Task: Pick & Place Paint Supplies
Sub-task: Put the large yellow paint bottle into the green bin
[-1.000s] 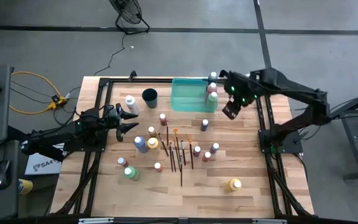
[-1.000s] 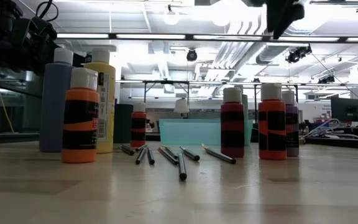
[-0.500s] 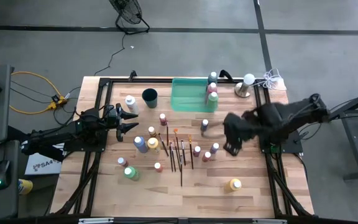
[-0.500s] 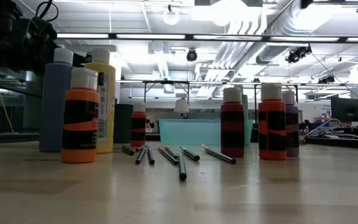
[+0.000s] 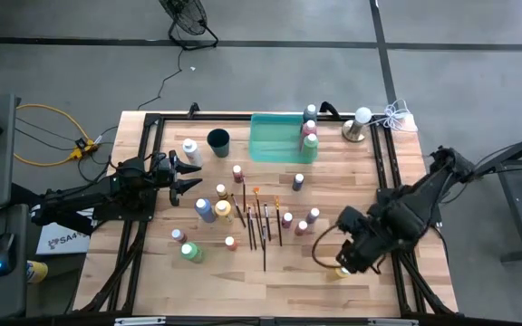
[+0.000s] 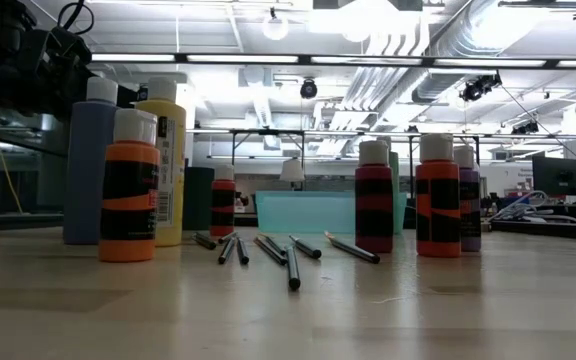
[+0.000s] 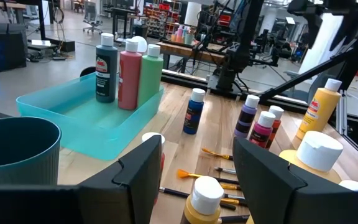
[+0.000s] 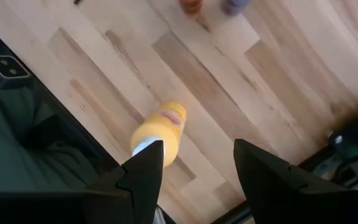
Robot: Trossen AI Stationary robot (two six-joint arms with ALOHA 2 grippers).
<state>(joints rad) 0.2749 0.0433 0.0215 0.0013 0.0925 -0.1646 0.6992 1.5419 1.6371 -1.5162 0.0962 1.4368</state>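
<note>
Right gripper (image 5: 344,256) hovers jaws apart, empty, above the yellow paint bottle (image 5: 343,268) near the worktop's (image 5: 297,290) front-right corner; step looks like reach-to-pick. Next: descend, straddle the cap, close. Bare wood around it, frame rail close right. Left gripper (image 5: 188,173) parked open at left edge. Green tray (image 5: 275,140) holds three bottles.

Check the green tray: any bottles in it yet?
Yes. The green tray holds three upright bottles at one end in the left wrist view; the rest of it is bare.
</note>
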